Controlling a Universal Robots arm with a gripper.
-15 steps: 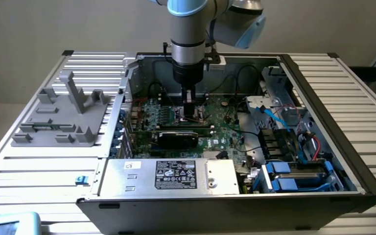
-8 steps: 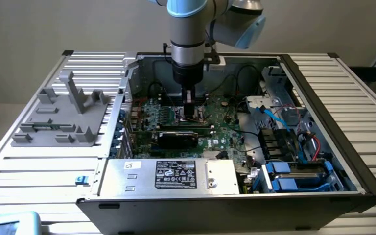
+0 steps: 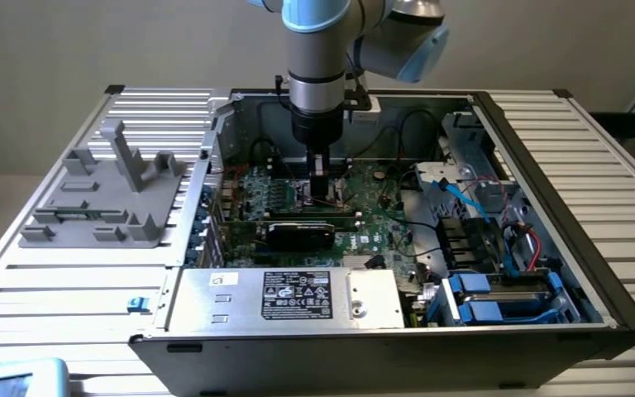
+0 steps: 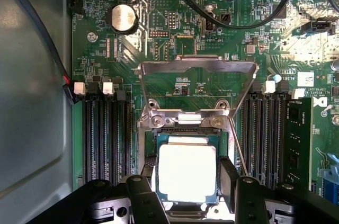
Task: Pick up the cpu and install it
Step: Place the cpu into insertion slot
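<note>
End effector clamped on the cpu, flat, lid up, squared over the socket; metal frame raised, memory slots flanking.

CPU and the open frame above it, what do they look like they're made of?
CPU: metal lid, pale silver and glaring under the light, on a thin greenish rim that may be circuit-board laminate. Frame: thin stamped sheet metal, probably steel, with a dull silver finish and bent edges.
</note>
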